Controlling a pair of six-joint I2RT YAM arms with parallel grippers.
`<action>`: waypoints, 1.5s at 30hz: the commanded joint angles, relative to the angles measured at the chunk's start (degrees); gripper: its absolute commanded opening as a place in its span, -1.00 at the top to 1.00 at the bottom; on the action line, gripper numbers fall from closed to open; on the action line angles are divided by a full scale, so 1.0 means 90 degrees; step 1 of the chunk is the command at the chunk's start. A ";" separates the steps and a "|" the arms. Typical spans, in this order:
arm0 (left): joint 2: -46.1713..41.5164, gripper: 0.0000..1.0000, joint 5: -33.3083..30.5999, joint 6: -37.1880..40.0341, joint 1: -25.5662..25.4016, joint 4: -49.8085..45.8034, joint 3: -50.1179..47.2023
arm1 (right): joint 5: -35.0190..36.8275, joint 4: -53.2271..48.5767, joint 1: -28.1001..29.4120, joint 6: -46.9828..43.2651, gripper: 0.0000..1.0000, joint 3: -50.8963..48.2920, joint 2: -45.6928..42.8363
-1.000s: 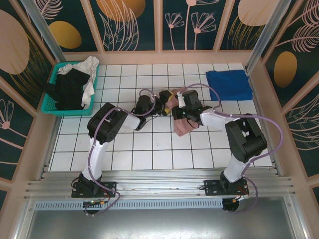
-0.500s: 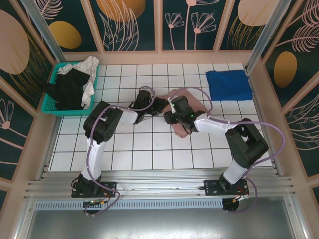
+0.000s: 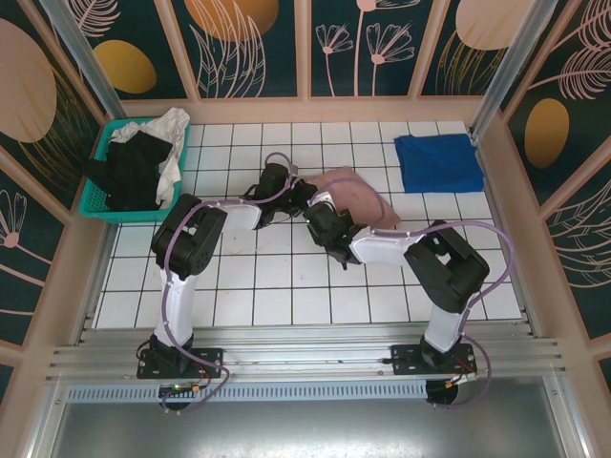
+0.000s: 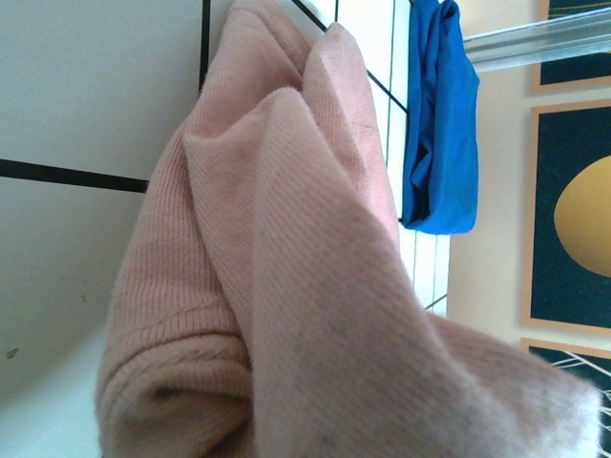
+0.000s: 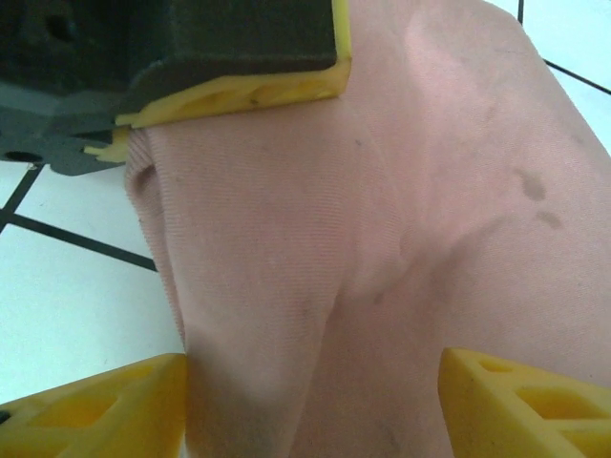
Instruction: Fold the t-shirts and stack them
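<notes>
the pink tee [image 3: 361, 196] lies bunched on the tiled table [image 3: 239, 286], near the middle, with the folded blue tee [image 3: 437, 162] well apart at the far right corner. the left gripper [image 3: 298, 196] is clamped on the pink tee's left edge, cloth pinched between its fingers [image 5: 239, 48]. the right gripper [image 5: 315, 401], just beside it, is spread wide, its yellow fingertips [image 5: 95, 405] astride the same cloth. a black tee [image 3: 134, 172] and a white tee [image 3: 174, 129] sit in the basket [image 3: 95, 206] at far left.

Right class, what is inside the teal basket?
A black t-shirt and a white t-shirt, spilling over the basket rim. Whatever lies beneath them, and the basket floor, is covered.
</notes>
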 commanded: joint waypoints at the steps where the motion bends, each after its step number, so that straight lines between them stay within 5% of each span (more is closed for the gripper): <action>1: -0.0251 0.80 0.0117 0.0227 0.0039 -0.0099 0.0186 | 0.0513 0.0461 0.0120 -0.0012 -0.40 0.0093 0.0236; 9: -0.0288 0.80 0.0214 0.0275 0.0052 -0.0180 0.0236 | 0.1113 0.0256 0.0307 0.0134 -0.48 0.0391 0.0840; 12: -0.0345 0.80 0.0225 0.0305 0.0069 -0.0236 0.0241 | 0.1663 -0.0010 0.0283 0.0193 -0.36 0.0507 0.1033; 16: -0.0434 0.76 0.0226 0.0378 0.0095 -0.0348 0.0292 | 0.1956 -0.0191 0.0235 0.0184 -0.01 0.0522 0.1054; 20: -0.0489 0.62 0.0334 0.0414 0.0122 -0.0447 0.0409 | 0.2182 -0.0267 0.0201 0.0033 0.57 0.0602 0.1016; 25: -0.0614 0.02 0.0409 0.0488 0.0324 -0.0604 0.0611 | 0.1468 -0.0654 0.0168 -0.0243 0.99 0.1044 0.0486; 30: -0.1033 -0.45 0.0519 0.0595 0.0764 -0.0673 0.0679 | 0.0145 -0.1873 -0.0265 -0.0283 1.00 0.2262 0.0171; 36: -0.1373 -0.59 0.0554 0.1374 0.1453 -0.1704 0.1241 | -0.0206 -0.3668 -0.1096 -0.0189 1.00 0.4568 0.0782; 45: -0.1558 -0.96 0.0293 0.2442 0.2323 -0.2965 0.1630 | -0.2084 -0.5326 -0.3106 0.0156 1.00 0.6484 0.0989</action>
